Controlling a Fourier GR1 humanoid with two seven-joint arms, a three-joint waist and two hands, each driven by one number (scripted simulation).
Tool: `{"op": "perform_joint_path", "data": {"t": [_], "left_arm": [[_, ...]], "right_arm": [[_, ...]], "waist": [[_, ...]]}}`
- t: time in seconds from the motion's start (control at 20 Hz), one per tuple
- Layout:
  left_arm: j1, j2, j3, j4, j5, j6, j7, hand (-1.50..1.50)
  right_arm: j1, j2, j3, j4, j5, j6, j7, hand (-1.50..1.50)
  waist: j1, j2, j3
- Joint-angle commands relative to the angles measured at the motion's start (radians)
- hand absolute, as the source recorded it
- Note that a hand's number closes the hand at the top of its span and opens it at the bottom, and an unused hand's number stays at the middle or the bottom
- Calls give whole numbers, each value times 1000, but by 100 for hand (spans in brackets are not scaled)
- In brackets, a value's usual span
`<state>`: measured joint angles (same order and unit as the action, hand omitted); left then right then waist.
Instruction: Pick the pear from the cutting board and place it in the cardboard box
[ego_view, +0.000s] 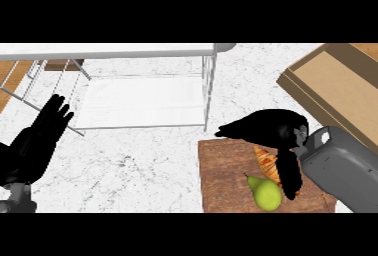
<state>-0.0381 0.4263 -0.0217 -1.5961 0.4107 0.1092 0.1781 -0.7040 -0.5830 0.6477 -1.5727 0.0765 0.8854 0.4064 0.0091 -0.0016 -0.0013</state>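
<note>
A green pear (267, 194), smooth and bulbous, lies on the wooden cutting board (225, 175) at five o'clock, ungrasped. The right hand (269, 131) hovers above it, fingers relaxed, ready to descend. The cardboard box (336, 85) waits at two o'clock. The left hand (40, 137) rests open at nine o'clock.

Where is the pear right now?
In the head view the pear lies on the cutting board at lower right, beside an orange item, just under the right robot hand.
</note>
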Motion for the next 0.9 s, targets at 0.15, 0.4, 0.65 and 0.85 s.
{"op": "perform_joint_path", "data": {"t": [0.15,0.4,0.65,0.85], "left_arm": [[-8,-10,46,43,1,-57,-22,0],[30,-20,55,27,-13,-80,-26,0],[24,-50,39,-51,-49,-42,43,0],[15,-94,38,-39,-86,-26,47,0]], "right_arm": [[8,94,-23,43,-9,124,170,-150],[70,69,-35,-39,-18,186,235,-150],[138,58,-28,-18,141,170,96,-150],[137,137,-52,39,211,178,56,-150]], "waist": [[-6,1,0],[-10,0,0],[-6,1,2],[-3,2,2]]}}
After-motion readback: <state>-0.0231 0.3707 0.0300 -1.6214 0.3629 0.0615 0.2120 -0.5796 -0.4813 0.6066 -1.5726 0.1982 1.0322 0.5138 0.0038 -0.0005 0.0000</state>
